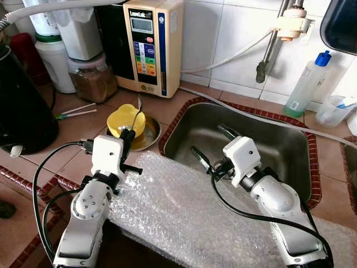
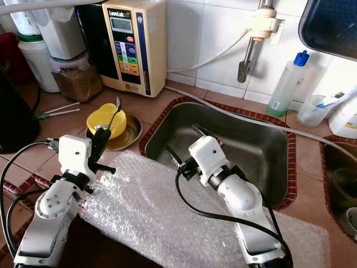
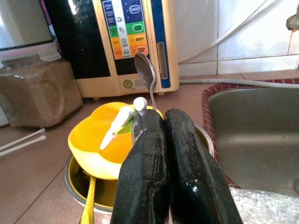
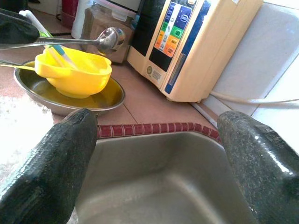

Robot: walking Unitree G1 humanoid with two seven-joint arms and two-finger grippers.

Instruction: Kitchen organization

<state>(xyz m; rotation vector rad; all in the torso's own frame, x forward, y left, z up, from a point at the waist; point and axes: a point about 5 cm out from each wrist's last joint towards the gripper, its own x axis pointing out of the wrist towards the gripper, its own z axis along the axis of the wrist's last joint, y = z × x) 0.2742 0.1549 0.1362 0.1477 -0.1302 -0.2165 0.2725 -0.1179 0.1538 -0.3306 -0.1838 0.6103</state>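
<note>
Nearest, crumpled bubble wrap (image 1: 184,206) draped over the front edge of the tiled worktop (image 1: 72,134), under both silver forearms. Left hand (image 1: 129,135) raised over the yellow bowl (image 1: 124,120), fingers (image 3: 149,163) pressed together, pinching a metal spoon (image 3: 146,77) by its handle, bowl end up; clear from the left wrist, barely readable from the head. Yellow bowl nested in a steel dish (image 4: 70,100), with a white utensil (image 3: 122,123) leaning inside. Right hand (image 1: 212,146) held over the steel sink (image 1: 279,148), fingers (image 4: 51,172) spread wide, gripping nothing. Farther back, a beige water ionizer (image 1: 152,44) against the wall, label too small to read; brown-filled jar (image 1: 92,78) beside it; blue-capped bottle (image 1: 307,84) beyond the sink.
</note>
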